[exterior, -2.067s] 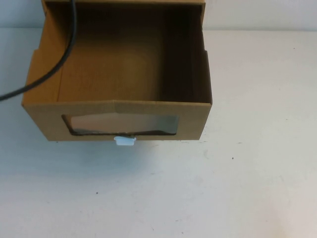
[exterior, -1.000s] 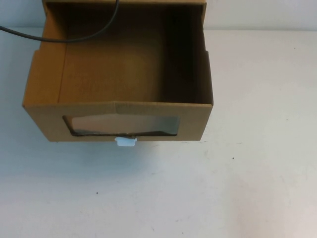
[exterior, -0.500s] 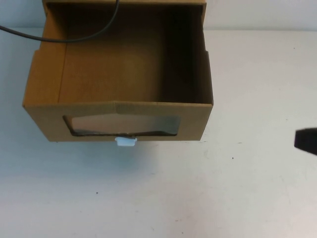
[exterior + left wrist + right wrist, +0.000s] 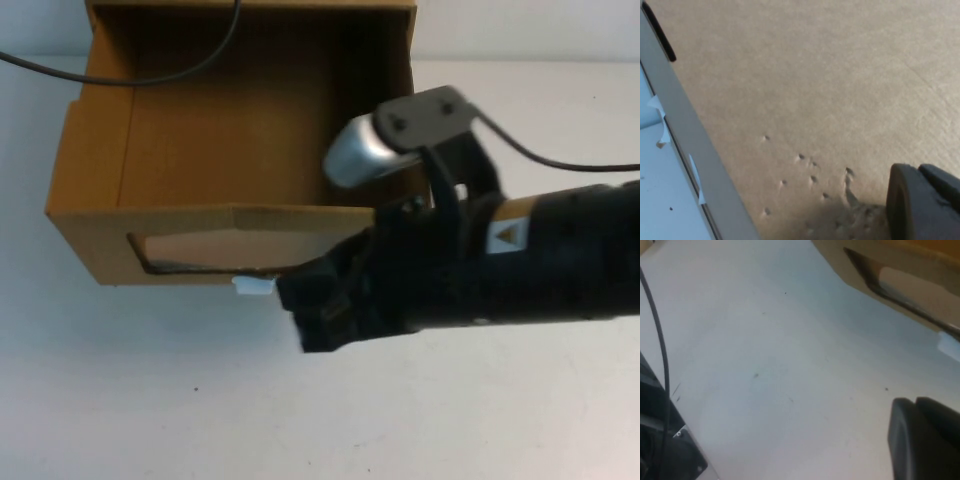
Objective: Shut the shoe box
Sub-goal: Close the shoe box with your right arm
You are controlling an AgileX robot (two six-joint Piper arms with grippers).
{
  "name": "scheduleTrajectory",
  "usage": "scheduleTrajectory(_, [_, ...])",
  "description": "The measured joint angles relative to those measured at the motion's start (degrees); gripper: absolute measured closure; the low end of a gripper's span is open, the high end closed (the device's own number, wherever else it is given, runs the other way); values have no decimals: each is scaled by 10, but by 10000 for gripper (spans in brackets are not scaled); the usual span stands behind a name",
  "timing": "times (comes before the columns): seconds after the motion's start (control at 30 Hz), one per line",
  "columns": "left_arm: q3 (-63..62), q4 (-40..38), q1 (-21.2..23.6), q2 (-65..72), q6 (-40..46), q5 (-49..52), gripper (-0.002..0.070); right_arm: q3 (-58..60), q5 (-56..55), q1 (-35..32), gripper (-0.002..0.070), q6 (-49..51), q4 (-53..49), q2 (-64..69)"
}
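Observation:
The shoe box (image 4: 200, 160) is a brown cardboard drawer pulled out toward me, its inside bare. Its front wall has a clear window (image 4: 200, 248) with a small white pull tab (image 4: 253, 287) below it. My right gripper (image 4: 305, 315) is shut and empty, just in front of the front wall, right of the tab; its arm covers the box's front right corner. The right wrist view shows the window (image 4: 910, 285), the tab (image 4: 950, 345) and the gripper (image 4: 916, 405) above the white table. My left gripper (image 4: 917, 170) is shut, close over a dented cardboard surface (image 4: 815, 90); it is outside the high view.
The white table (image 4: 500, 420) lies in front of and to the right of the box. A black cable (image 4: 150, 75) crosses the box's far left corner. The box's outer sleeve (image 4: 250, 5) is at the top edge. A pale rail (image 4: 690, 145) borders the cardboard in the left wrist view.
My right arm has swept in from the right edge to the front right of the box, covering the window's right part. The box has not moved; the cable has shifted higher.

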Motion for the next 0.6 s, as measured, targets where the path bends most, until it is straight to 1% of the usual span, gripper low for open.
scheduleTrajectory(0.07, [0,0,0,0,0,0,677,-18,-18,17,687,8,-4,42])
scheduleTrajectory(0.2, [0,0,0,0,0,0,677,-56,-39,20,687,12,-9,108])
scheduleTrajectory(0.37, [0,0,0,0,0,0,677,-99,-60,4,687,13,-11,159])
scheduleTrajectory(0.6, [0,1,0,0,-1,-2,677,-152,-50,-22,687,23,-6,191])
